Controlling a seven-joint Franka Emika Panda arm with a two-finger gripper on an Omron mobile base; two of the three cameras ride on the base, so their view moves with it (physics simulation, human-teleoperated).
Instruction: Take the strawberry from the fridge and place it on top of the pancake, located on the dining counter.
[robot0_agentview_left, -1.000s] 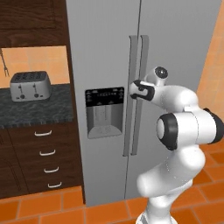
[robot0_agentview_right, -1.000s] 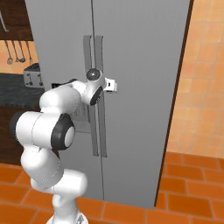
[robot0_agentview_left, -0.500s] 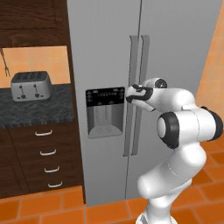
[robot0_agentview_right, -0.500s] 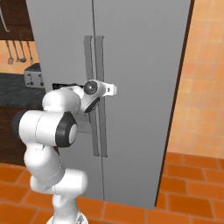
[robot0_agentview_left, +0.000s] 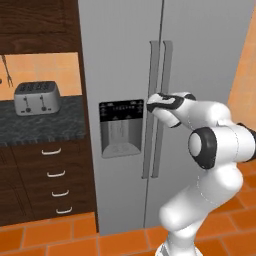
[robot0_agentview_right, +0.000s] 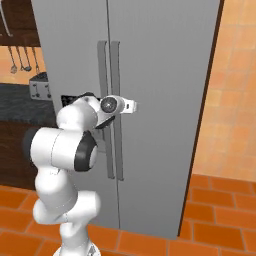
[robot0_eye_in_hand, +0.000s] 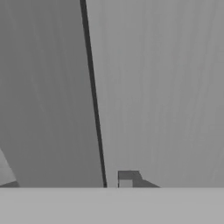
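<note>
1. Nearest the cameras: the white arm is reaching forward, its gripper (robot0_agentview_left: 151, 102) sitting at the fridge's two long vertical handles (robot0_agentview_left: 159, 107), at the height of the dispenser's top edge. Whether the fingers are spread or closed on a handle cannot be told.
2. At the hand camera: one dark fingertip (robot0_eye_in_hand: 127, 178) is showing close against grey door panels split by a dark seam.
3. Beyond the gripper: the fridge (robot0_agentview_right: 160, 65), tall, light grey, double-doored, is standing with both doors closed, so its contents are hidden; a black dispenser panel (robot0_agentview_left: 120, 127) is sitting in the left door.
4. Farther left: a silver toaster (robot0_agentview_left: 37, 97) is resting on a black-topped counter (robot0_agentview_left: 45, 127) over dark drawers (robot0_agentview_left: 52, 180).
</note>
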